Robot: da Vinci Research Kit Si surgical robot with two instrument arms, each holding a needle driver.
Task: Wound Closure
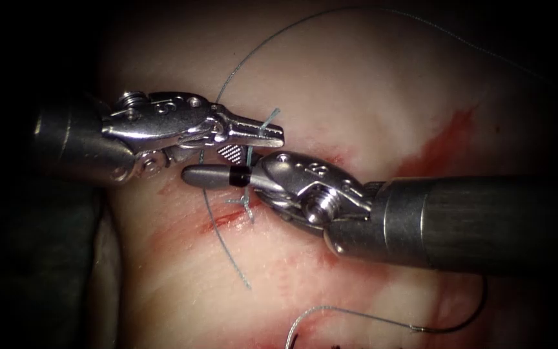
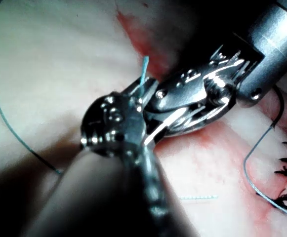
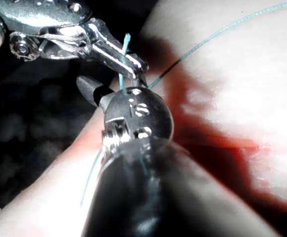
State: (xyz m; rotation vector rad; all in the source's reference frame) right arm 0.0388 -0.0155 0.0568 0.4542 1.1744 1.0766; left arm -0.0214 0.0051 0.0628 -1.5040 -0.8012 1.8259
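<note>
Endoscope view, left gripper [image 1: 267, 134] pinching upright thread [image 1: 249, 161] (needle [image 1: 421, 323] lying crosswise)

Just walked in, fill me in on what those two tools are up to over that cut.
This is bench suturing on the tissue. The left tool has its jaws shut on a short end of thread just above the cut. The right tool reaches across from the right, its tip just below the left tool's jaws where the thread runs down to a knot at the cut. The needle lies loose on the tissue to the lower right, held by neither tool.
</note>
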